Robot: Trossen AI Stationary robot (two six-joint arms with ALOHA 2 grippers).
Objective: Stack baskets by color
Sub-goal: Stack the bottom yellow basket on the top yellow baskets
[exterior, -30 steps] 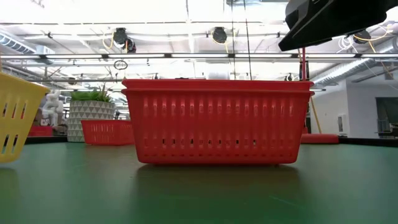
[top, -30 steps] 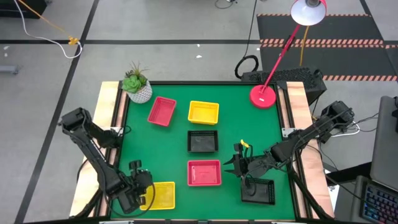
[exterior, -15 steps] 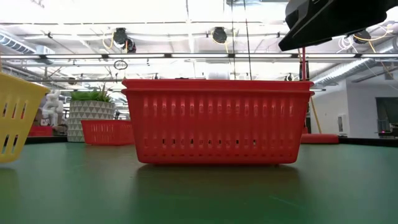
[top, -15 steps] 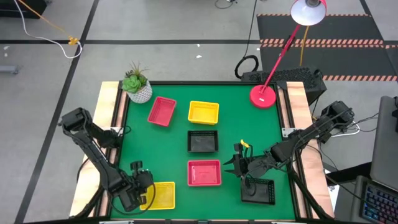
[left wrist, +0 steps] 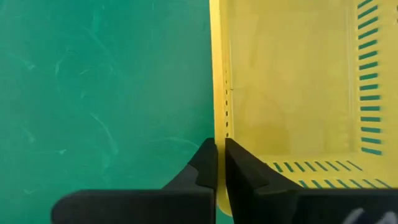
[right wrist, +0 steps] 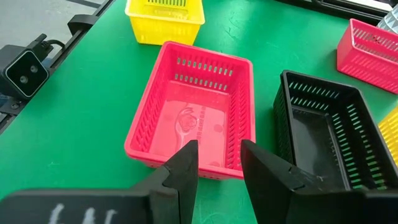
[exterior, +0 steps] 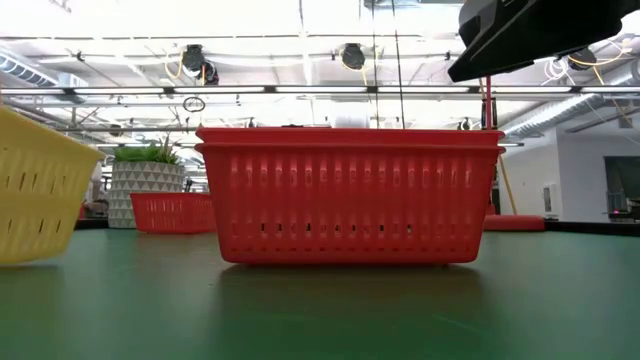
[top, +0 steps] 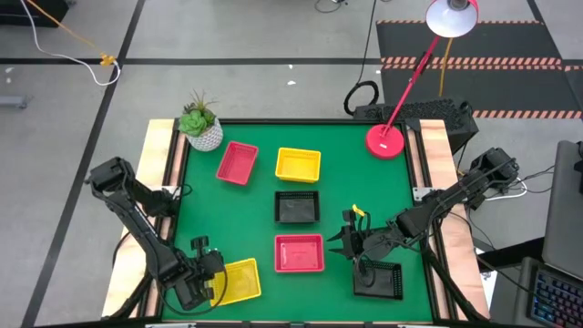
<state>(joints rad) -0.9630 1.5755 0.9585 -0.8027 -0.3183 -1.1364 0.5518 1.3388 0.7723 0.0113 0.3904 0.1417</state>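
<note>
Six baskets spread over the green counter [top: 205, 200]. Left pincer [left wrist: 219, 163] clenched on the side wall of the yellow basket [top: 239, 280] at the near left corner, tilted. Right pincer [right wrist: 217, 163] parted, holding nothing, hovering near the right edge above a black basket [top: 378, 279], beside the red basket [top: 300, 252] at near centre.

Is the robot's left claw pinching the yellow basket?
Yes, the left gripper is shut on the side wall of the yellow basket.
</note>
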